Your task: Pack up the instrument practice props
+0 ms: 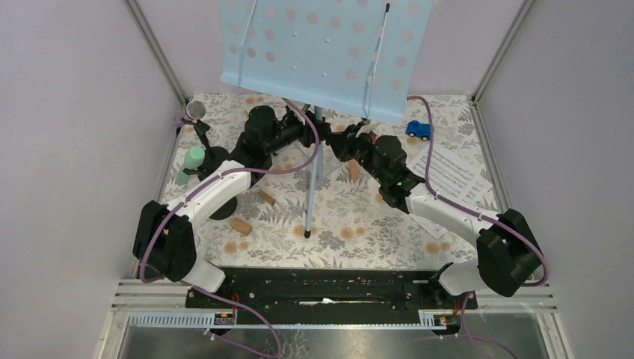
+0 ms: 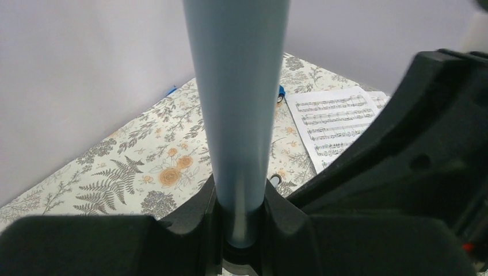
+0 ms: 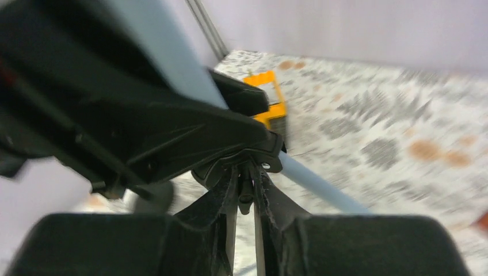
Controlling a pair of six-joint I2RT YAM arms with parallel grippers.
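Left end effector (image 2: pixel 239 227) clamps the rack's (image 1: pixel 321 52) pole mid-tabletop (image 1: pixel 359 217). Right end effector's (image 3: pixel 244 195) fingers (image 3: pixel 221 210) nearly meet at its hub; whether they grip, I cannot tell. Pages (image 1: pixel 452 172) lie by the right edge.

No legible words, brands or numbers anywhere. Only printed marks: music staves with notes on white sheet-music pages (image 2: pixel 336 123), lying on table (image 2: pixel 144 167); any lettering too small to read

centre: pale blue perforated music rack (image 1: pixel 327 56)
left: mint-green toy microphone (image 1: pixel 194 158) (purple glitter toy microphone (image 1: pixel 196 111) behind it)
right: white sheet-music pages (image 1: pixel 454 173)
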